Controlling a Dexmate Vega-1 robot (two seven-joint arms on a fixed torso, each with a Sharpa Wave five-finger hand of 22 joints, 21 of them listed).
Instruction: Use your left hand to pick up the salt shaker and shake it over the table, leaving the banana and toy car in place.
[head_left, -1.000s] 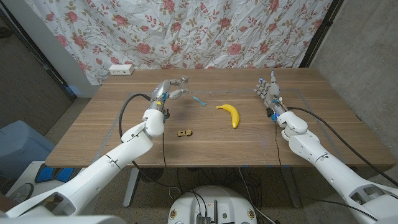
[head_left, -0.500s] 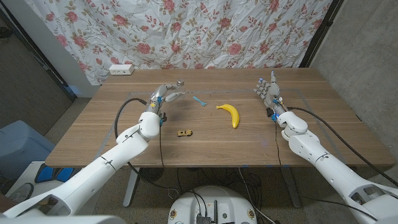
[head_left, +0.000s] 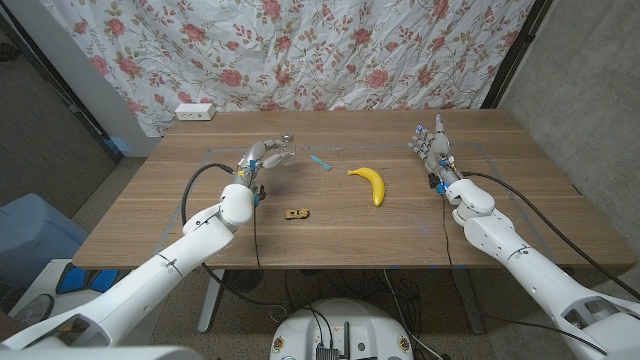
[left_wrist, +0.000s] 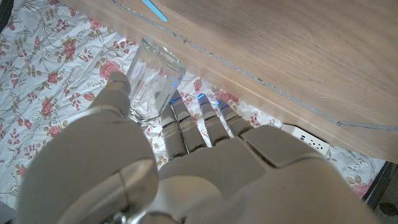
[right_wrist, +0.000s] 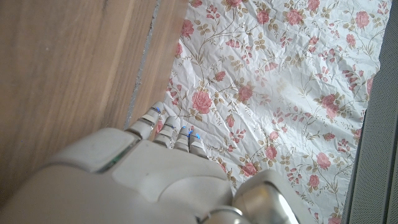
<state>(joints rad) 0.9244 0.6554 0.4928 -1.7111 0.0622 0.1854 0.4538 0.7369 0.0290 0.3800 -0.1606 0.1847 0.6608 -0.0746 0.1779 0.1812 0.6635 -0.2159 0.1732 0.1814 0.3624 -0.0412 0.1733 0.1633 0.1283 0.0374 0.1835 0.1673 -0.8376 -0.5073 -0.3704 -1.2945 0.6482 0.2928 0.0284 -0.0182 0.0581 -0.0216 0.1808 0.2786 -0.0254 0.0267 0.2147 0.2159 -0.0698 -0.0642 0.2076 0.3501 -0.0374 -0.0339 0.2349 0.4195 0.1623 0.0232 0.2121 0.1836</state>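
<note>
My left hand (head_left: 261, 156) is raised over the far left part of the table and holds the clear glass salt shaker (left_wrist: 151, 78) between thumb and fingers (left_wrist: 181, 122). In the head view the shaker (head_left: 283, 144) sticks out of the hand toward the right. The yellow banana (head_left: 369, 183) lies on the table right of centre. The small tan toy car (head_left: 297, 213) sits nearer me, below the left hand's position. My right hand (head_left: 430, 146) stands at the far right of the table, its fingers apart and nothing in it.
A short light blue stick (head_left: 320, 162) lies between the left hand and the banana. A white power strip (head_left: 194, 112) sits at the table's far left corner. A flowered curtain (head_left: 330, 50) hangs behind the wooden table (head_left: 420, 235).
My left hand with the shaker has shifted a little to the left and slightly lower. The banana, toy car and right hand have stayed put.
</note>
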